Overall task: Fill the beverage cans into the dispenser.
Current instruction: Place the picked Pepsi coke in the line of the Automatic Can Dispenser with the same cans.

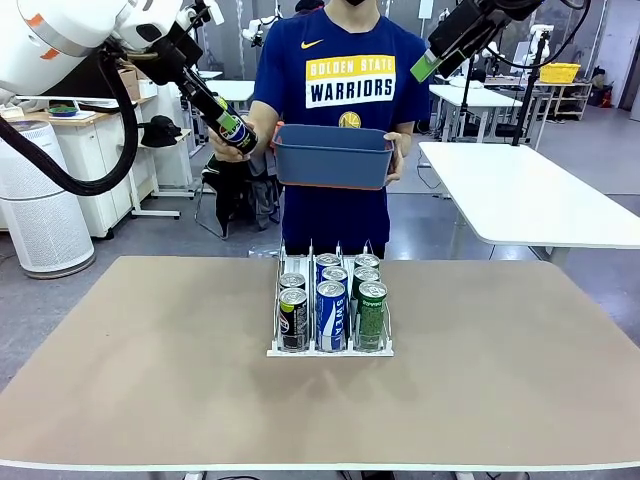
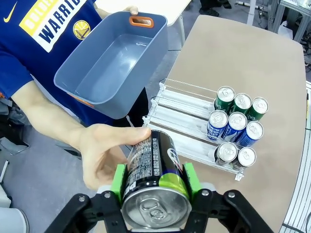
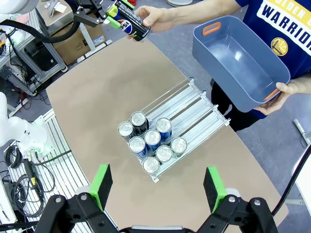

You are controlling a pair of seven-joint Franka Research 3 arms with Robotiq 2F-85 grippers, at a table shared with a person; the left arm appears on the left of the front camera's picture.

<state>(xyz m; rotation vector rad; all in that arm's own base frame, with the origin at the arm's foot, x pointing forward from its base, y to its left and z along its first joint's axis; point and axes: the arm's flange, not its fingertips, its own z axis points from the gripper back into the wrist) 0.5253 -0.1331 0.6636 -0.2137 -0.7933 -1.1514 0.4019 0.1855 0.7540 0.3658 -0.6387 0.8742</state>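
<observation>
Eight cans stand in the dispenser [image 1: 330,345] at its near end: two black ones in the robot's left lane, three blue ones in the middle lane and three green ones in the right lane; a ninth, a black can [image 2: 154,177], is up in the air at the far left corner of the table [image 1: 520,380], clamped between the green pads of the left gripper [image 2: 154,182], while the person's hand [image 2: 104,155] is wrapped around its far end; the step in hand looks like a handover, the can passing from the person to the robot, and whether the hand has let go cannot be told; the person's other hand [image 3: 279,99] holds up a blue-grey tub [image 3: 243,58], which looks empty inside; the right gripper [image 3: 158,182] hangs high over the table with its jaws spread wide and nothing between them; the next move, by this reading, calls for the hand to release, then for the left arm to carry the black can down and set it upright behind the two black ones, where the lane is open; the table is a plain tan surface carrying the dispenser; beyond it lies a workshop room with white tables, a white cabinet and a grey floor.
</observation>
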